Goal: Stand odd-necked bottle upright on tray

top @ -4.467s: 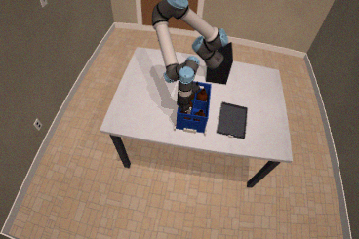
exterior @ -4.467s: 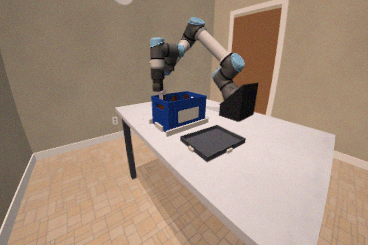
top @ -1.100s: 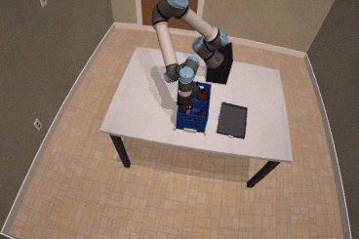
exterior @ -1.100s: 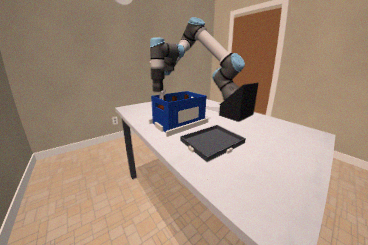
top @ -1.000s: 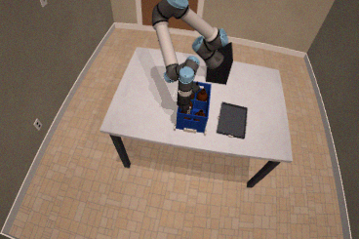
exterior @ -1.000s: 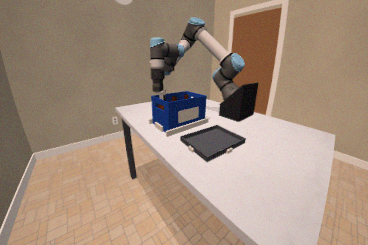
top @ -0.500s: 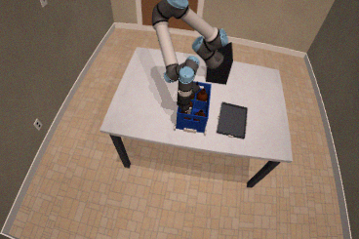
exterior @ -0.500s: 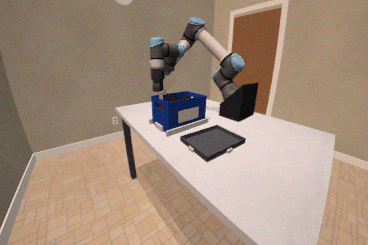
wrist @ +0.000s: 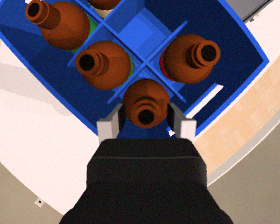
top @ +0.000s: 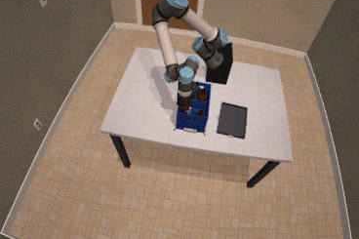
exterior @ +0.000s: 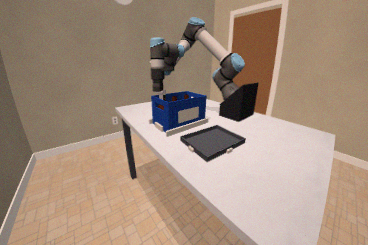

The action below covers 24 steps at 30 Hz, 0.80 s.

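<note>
The blue crate (top: 191,124) (exterior: 168,115) (wrist: 141,31) stands on the table and holds the brown bottles. In the wrist view one bottle (wrist: 146,102) stands in the corner compartment between the fingers, with space on both sides of its neck. My gripper (wrist: 146,112) is open around it and reaches down into the crate. Other bottles stand in compartments beyond: one bottle (wrist: 108,65), one bottle (wrist: 188,59), one bottle (wrist: 65,25) and one bottle (wrist: 105,2) cut off at the top edge. The dark tray (top: 232,120) (exterior: 213,142) bears nothing. Differences in neck thickness cannot be told.
The tray lies to the right of the crate in the top view. Pale strips (exterior: 187,126) run along the crate's base. A black angular block (top: 221,64) (exterior: 240,102) stands by the arm's base on the white table (top: 263,101) (exterior: 280,154). Crate walls and dividers surround the fingers.
</note>
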Available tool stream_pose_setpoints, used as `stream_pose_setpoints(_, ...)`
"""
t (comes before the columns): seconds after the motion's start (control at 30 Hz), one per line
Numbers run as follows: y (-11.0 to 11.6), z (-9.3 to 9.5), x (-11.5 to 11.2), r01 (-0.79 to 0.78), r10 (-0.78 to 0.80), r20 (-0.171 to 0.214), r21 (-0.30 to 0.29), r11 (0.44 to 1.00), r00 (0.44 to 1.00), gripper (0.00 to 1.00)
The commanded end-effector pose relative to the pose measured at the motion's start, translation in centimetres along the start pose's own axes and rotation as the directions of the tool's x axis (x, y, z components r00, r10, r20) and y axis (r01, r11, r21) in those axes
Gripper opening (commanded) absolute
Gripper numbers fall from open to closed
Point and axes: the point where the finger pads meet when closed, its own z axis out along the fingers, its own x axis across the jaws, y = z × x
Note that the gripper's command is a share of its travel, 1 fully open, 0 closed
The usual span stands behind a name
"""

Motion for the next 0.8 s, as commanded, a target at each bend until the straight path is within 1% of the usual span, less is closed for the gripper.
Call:
stream_pose_setpoints(0.0,-0.2,0.1,0.0,0.002,-0.002,0.001,0.002,1.0,1.0,1.0)
stream_pose_setpoints(0.13,-0.1,-0.1,0.0,0.001,-0.001,0.0,0.001,1.0,1.0,1.0)
stream_pose_setpoints(0.33,0.1,-1.0,0.0,-0.002,0.002,-0.003,-0.003,1.0,1.0,1.0)
stream_pose_setpoints(0.4,0.1,-1.0,0.0,-0.002,0.002,-0.003,-0.003,1.0,1.0,1.0)
stream_pose_setpoints(0.57,0.1,-2.2,0.0,-0.002,0.002,-0.003,-0.003,1.0,1.0,1.0)
stream_pose_setpoints(0.77,0.1,-4.2,0.0,-0.002,0.002,-0.003,-0.003,1.0,1.0,1.0)
